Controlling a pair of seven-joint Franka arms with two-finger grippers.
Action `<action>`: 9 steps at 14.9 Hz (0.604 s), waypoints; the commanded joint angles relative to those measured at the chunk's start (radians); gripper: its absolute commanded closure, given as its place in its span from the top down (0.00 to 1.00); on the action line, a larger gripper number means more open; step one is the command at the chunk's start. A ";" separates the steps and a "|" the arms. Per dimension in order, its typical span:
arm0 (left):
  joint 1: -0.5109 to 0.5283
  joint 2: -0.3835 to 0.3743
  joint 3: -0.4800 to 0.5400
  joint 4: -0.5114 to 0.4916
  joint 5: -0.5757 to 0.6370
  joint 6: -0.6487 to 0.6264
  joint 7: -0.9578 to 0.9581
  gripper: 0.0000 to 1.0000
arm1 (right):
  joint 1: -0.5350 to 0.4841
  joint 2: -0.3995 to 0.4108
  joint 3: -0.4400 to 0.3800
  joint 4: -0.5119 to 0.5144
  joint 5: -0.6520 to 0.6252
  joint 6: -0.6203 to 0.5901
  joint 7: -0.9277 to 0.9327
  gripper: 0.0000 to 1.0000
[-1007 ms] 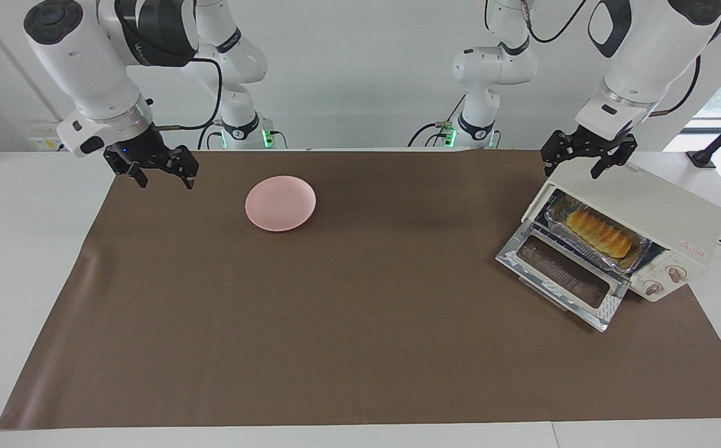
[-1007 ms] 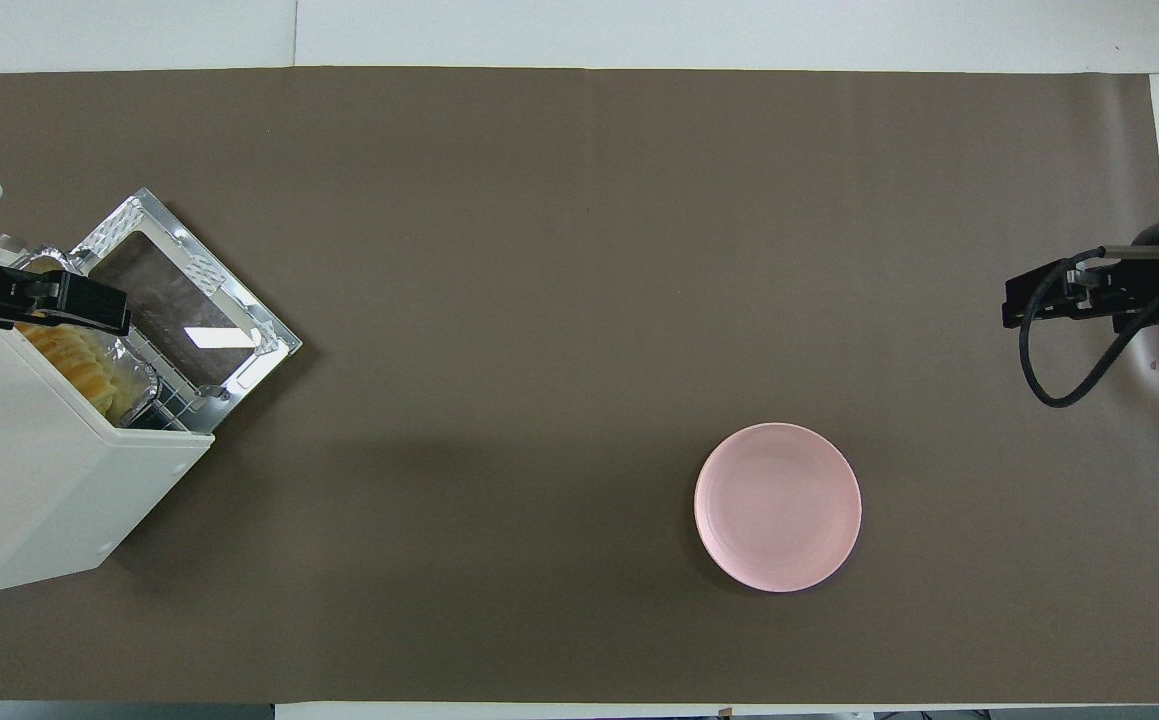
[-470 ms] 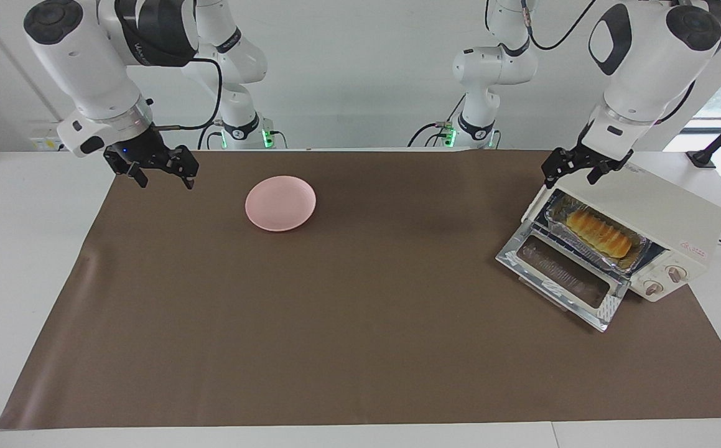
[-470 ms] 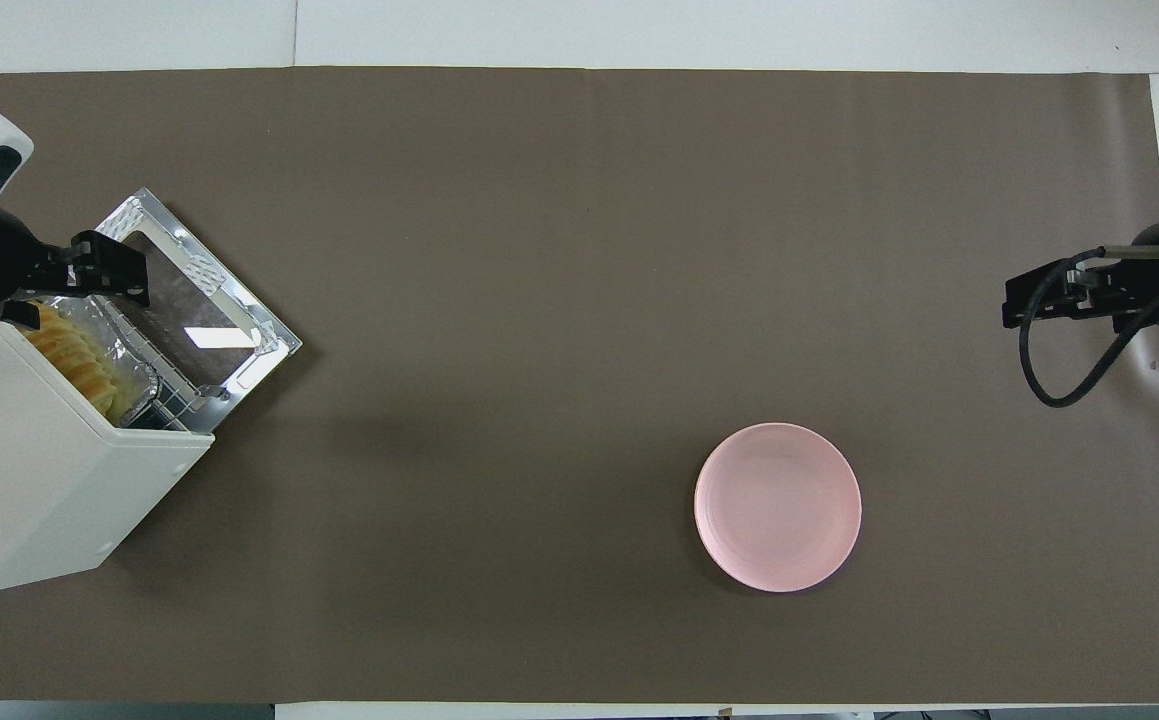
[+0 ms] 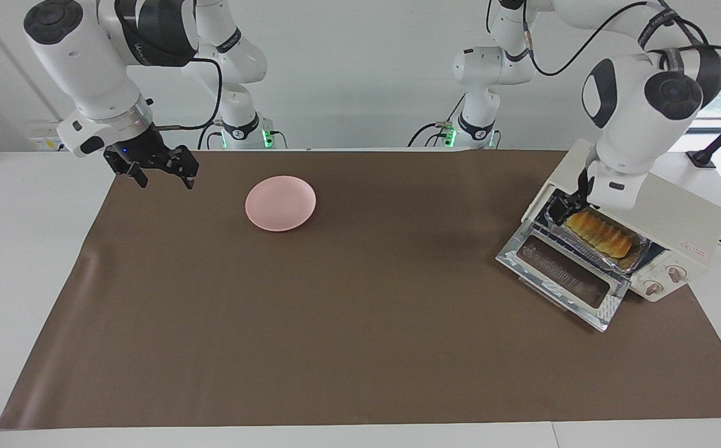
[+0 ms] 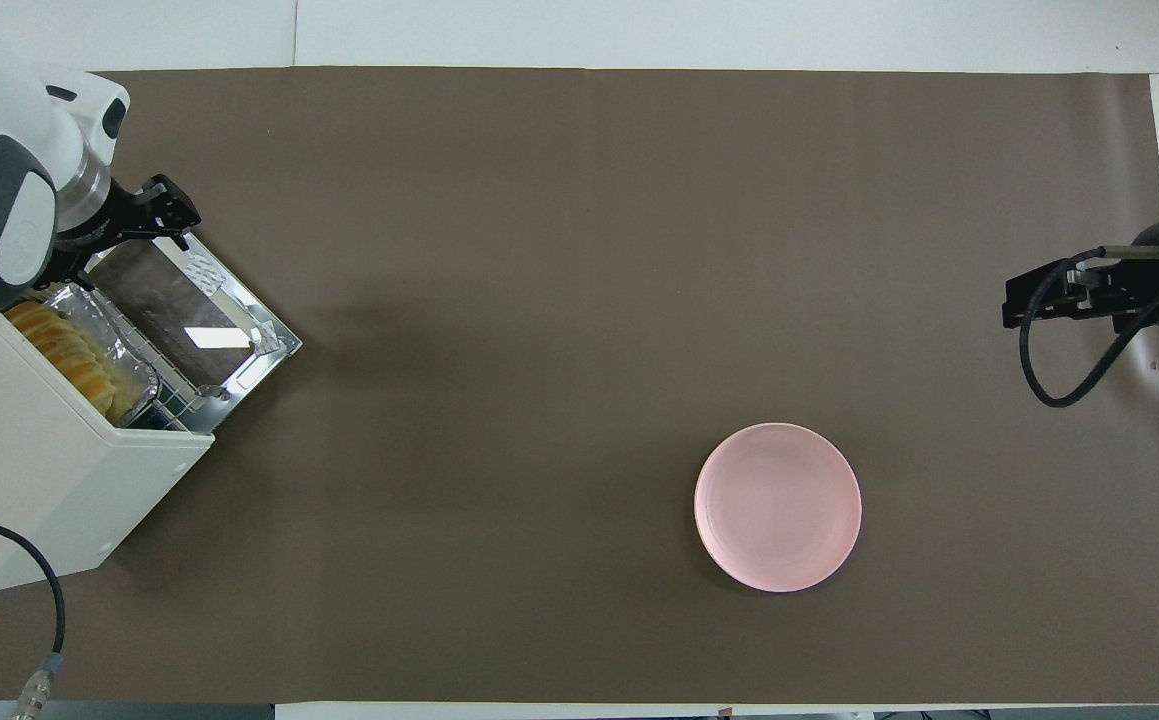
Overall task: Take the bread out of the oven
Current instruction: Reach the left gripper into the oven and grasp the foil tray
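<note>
The cream-white oven (image 5: 671,208) stands at the left arm's end of the table, its shiny glass door (image 5: 562,274) folded down flat. The golden ridged bread (image 5: 601,233) lies in a silver foil tray (image 5: 640,255) on the rack in the oven's mouth; it also shows in the overhead view (image 6: 64,350). My left gripper (image 5: 560,208) is open and low at the oven's mouth, at the end of the bread nearer to the robots. Whether it touches the bread I cannot tell. In the overhead view it (image 6: 167,205) is over the door's (image 6: 194,310) corner. My right gripper (image 5: 158,171) is open and empty.
A pink round plate (image 5: 280,203) lies on the brown mat (image 5: 348,311) toward the right arm's end, near the robots; it also shows in the overhead view (image 6: 777,506). The right arm waits above the mat's edge (image 6: 1039,300). The oven's two knobs (image 5: 665,280) face away from the robots.
My left gripper has come down from above the oven's top edge to the oven's mouth by the bread, and its wrist has turned. The right arm, bread and plate have not moved.
</note>
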 commanded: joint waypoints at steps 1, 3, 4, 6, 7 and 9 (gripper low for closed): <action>0.001 -0.021 0.008 -0.112 0.082 0.100 -0.066 1.00 | -0.013 -0.021 0.010 -0.024 -0.016 0.002 -0.027 1.00; 0.021 -0.046 0.008 -0.173 0.093 0.138 -0.070 1.00 | -0.013 -0.021 0.011 -0.024 -0.016 0.002 -0.027 1.00; 0.024 -0.054 0.008 -0.198 0.093 0.152 -0.078 1.00 | -0.013 -0.021 0.010 -0.024 -0.016 0.002 -0.027 1.00; 0.037 -0.074 0.018 -0.251 0.097 0.189 -0.087 1.00 | -0.013 -0.021 0.011 -0.024 -0.016 0.002 -0.027 1.00; 0.038 -0.077 0.019 -0.259 0.110 0.198 -0.087 1.00 | -0.013 -0.021 0.011 -0.024 -0.016 0.002 -0.027 1.00; 0.050 -0.080 0.022 -0.267 0.114 0.209 -0.086 1.00 | -0.013 -0.021 0.011 -0.024 -0.016 0.002 -0.027 1.00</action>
